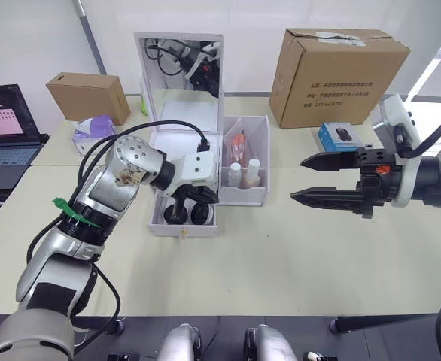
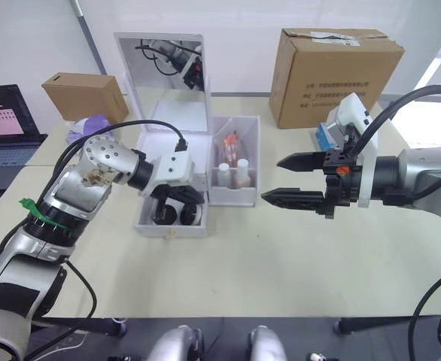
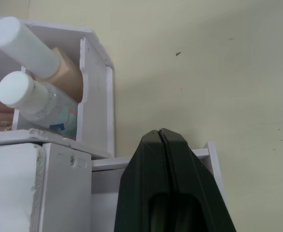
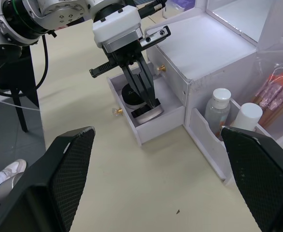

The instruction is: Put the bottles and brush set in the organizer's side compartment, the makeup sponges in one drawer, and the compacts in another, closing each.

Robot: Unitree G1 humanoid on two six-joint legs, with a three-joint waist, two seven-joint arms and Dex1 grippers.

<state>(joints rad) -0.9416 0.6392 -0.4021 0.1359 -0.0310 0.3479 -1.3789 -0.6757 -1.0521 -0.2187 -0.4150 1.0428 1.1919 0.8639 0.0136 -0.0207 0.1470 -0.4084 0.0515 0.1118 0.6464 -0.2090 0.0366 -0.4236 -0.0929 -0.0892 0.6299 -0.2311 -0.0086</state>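
Observation:
The white organizer [image 1: 183,143] stands mid-table with its mirror lid up. Its side compartment [image 1: 254,197] holds two white-capped bottles [image 1: 235,174] and the brush set [image 1: 238,144]. The bottom drawer [image 1: 183,228] is pulled out, with two black compacts [image 4: 132,96] inside. My left gripper [image 4: 151,102] reaches down over that drawer, its fingers [image 3: 160,145] pressed together, tips just above a compact. My right gripper [image 1: 297,178] hovers open over bare table to the right of the organizer, holding nothing. No makeup sponges are in view.
The drawer above, with a gold knob [image 4: 160,68], is shut. A large cardboard box [image 1: 341,68] and a blue mouse box [image 1: 339,137] sit at the back right. A small cardboard box [image 1: 89,96], a purple pack [image 1: 92,131] and a laptop [image 1: 6,128] are at the left.

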